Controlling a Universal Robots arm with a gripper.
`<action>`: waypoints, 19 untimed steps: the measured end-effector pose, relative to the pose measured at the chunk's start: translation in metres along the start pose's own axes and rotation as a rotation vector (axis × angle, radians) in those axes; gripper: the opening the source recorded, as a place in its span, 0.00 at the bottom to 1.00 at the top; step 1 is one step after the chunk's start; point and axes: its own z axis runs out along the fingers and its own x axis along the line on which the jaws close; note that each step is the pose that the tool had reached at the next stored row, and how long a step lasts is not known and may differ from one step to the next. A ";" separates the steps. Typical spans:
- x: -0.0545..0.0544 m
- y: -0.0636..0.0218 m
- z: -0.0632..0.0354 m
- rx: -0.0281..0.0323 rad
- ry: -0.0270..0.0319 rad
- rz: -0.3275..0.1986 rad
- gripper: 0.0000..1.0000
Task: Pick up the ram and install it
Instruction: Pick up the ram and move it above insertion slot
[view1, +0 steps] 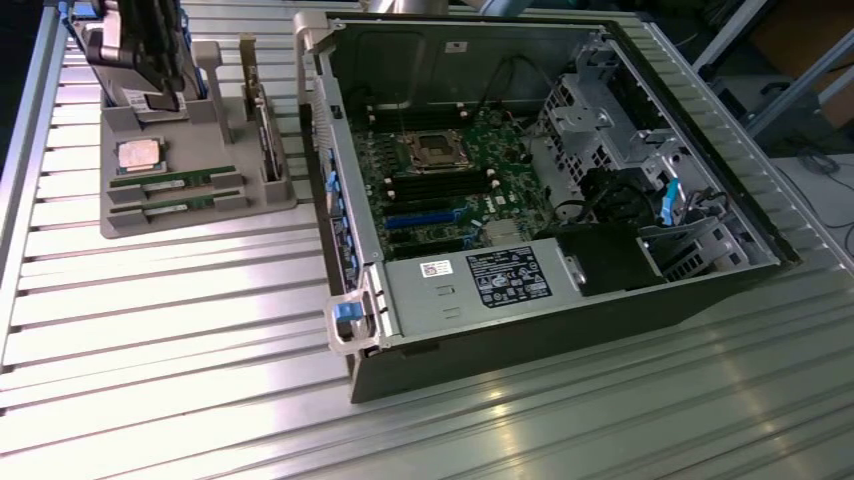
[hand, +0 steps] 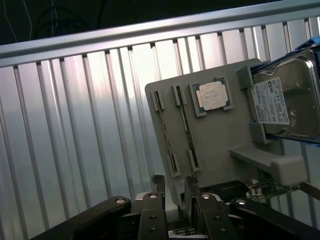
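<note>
Two alike green ram sticks lie side by side in slots of a grey holder tray (view1: 200, 222): one ram stick (view1: 175, 182) farther back, the other ram stick (view1: 175, 207) nearer the tray's front edge. The wrist view looks down on the tray (hand: 220, 135), where the two sticks appear as thin strips, one ram stick (hand: 167, 134) and the other (hand: 186, 125). My gripper (hand: 173, 182) hangs above the tray's edge, a little short of the sticks. It is open with a narrow gap and nothing in it. The motherboard (view1: 447, 180) lies in the open computer case (view1: 561, 300) to the exterior view's right.
On the tray sit a square silver processor chip (view1: 138, 155), an upright wider green expansion card (view1: 271, 135) and a hard drive (hand: 287, 100) in its stand. The case wall (view1: 320, 150) rises close beside the tray. Ribbed metal table (view1: 160, 340) extends all around.
</note>
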 end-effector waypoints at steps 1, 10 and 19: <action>0.000 0.0000 0.0005 0.0000 0.0000 0.000 0.30; 0.000 -0.0003 0.0049 0.0000 0.0001 0.000 0.30; 0.001 -0.0006 0.0100 -0.0001 0.0000 0.000 0.30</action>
